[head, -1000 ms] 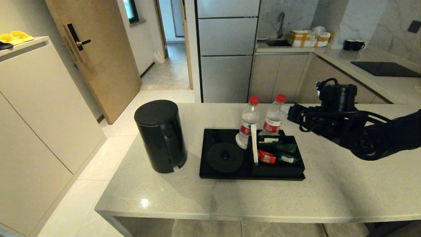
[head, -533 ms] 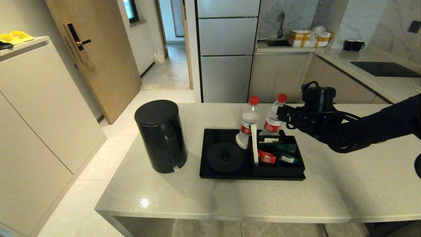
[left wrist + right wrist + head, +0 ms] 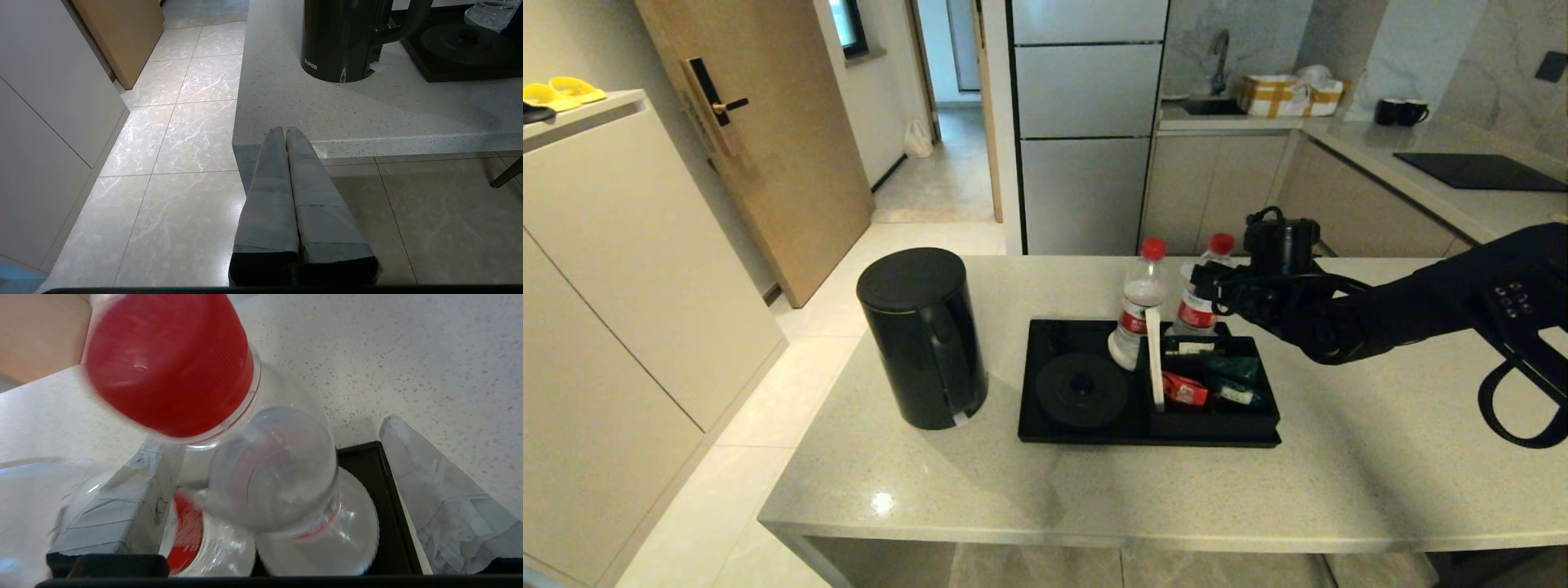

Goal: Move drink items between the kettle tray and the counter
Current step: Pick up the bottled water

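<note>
The right-hand water bottle [image 3: 1200, 294] stands upright at the back edge of the kettle tray [image 3: 1045, 429], and the right gripper [image 3: 1205, 286] has its fingers spread wide to either side of it, one grey-taped finger [image 3: 118, 506] on one flank and the other [image 3: 441, 498] on the far flank. In the right wrist view there is a gap between the bottle and the second finger, so nothing is clamped; the jaws stand open around the bottle's shoulder, just under its red cap [image 3: 169, 361]. Just beyond the fingers, on the side away from the arm, stands the second water bottle [image 3: 1137, 302], also upright on the tray and close beside the first. Below the fingers and nearer the robot sits the tray's boxed compartment [image 3: 1213, 384] with red and green sachets [image 3: 1186, 390], a white divider strip [image 3: 1154, 359] at its edge, and then the bare round kettle base [image 3: 1082, 390]. Well away from the fingers, past the tray's far end, the black kettle [image 3: 921, 336] stands upright on the counter [image 3: 1339, 490], off its base. The left gripper [image 3: 286, 132] points nearly level at the counter's near left corner over the tiled floor [image 3: 179, 134], its two fingers pressed together on nothing.
</note>
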